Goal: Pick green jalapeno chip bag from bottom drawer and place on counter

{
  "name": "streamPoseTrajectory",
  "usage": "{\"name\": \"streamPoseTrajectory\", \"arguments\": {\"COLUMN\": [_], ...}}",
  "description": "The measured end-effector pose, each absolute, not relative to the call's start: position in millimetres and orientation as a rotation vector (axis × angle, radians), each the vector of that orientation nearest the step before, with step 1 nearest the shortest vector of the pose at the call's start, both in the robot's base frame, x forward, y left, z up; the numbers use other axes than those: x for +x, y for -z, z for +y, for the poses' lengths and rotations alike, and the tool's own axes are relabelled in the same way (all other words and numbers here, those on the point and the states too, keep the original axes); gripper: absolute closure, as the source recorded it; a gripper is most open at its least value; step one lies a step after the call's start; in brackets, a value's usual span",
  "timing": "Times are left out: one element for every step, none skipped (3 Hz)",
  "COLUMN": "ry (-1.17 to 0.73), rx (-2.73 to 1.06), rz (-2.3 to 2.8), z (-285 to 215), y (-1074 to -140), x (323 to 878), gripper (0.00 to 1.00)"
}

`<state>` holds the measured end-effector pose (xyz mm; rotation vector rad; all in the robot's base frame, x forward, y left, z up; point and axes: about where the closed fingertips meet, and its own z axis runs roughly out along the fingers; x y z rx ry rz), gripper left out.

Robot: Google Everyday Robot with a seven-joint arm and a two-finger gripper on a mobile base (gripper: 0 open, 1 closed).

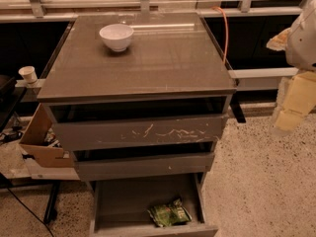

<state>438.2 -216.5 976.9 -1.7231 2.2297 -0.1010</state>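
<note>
Fingers of the gripper (295, 102): spread wide. The gripper hangs at the right edge, beside the counter (148, 63), well apart from the green jalapeno chip bag (169, 213). The bag lies front-right in the open bottom drawer (123, 201), near its right wall.

Probable hazards: fingers striking that wall or the overhanging middle drawer (143, 166); crumpled foil slipping.

Count: one bag, three drawers, one white bowl (116, 36).
</note>
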Motion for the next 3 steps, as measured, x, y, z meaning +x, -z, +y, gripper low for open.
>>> {"name": "streamPoseTrajectory", "arguments": {"ry": [0.101,0.101,0.079], "rx": [-1.723,-1.723,-1.705], "rz": [2.230,2.230,2.242], "z": [-216.5,-216.4,-217.4], "y": [-976.9,-977.0,-958.4], "x": [438.2,438.2,436.7], "gripper": [0.00,0.13,0.37]}}
